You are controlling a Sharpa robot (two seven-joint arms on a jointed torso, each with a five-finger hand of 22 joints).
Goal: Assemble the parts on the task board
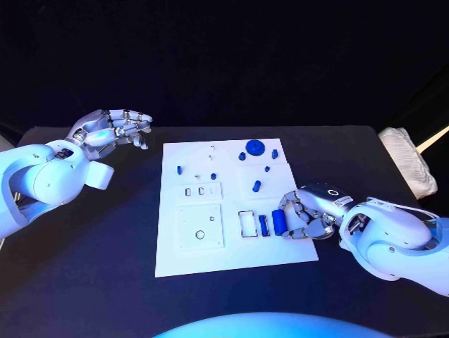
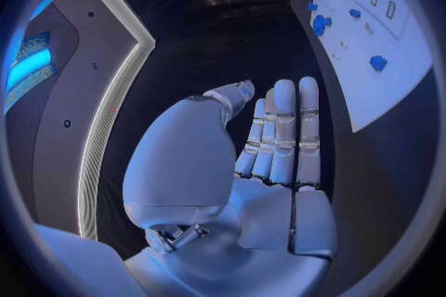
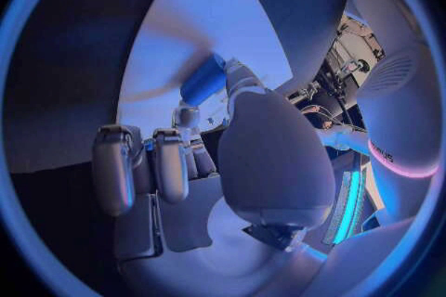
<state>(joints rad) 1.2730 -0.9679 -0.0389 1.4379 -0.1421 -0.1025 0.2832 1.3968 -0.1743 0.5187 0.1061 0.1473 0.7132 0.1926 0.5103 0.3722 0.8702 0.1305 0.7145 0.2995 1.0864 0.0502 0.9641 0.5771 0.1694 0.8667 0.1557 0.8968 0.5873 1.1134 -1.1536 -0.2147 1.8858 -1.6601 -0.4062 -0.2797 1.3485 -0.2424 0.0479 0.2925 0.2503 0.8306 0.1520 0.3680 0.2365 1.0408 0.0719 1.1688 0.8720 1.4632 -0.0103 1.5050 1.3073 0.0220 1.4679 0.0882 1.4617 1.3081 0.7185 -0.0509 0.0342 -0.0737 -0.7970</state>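
Your right hand sits at the board's near right edge, fingers clamped on a blue peg. Keep it on its side and line it up over its slot before pressing. Left hand waits off the board over the counter, fingers together, holding nothing.

The white task board lies flat mid-surface. Small blue parts scatter across its far half; a round one sits near its far edge, two bars near its right edge.
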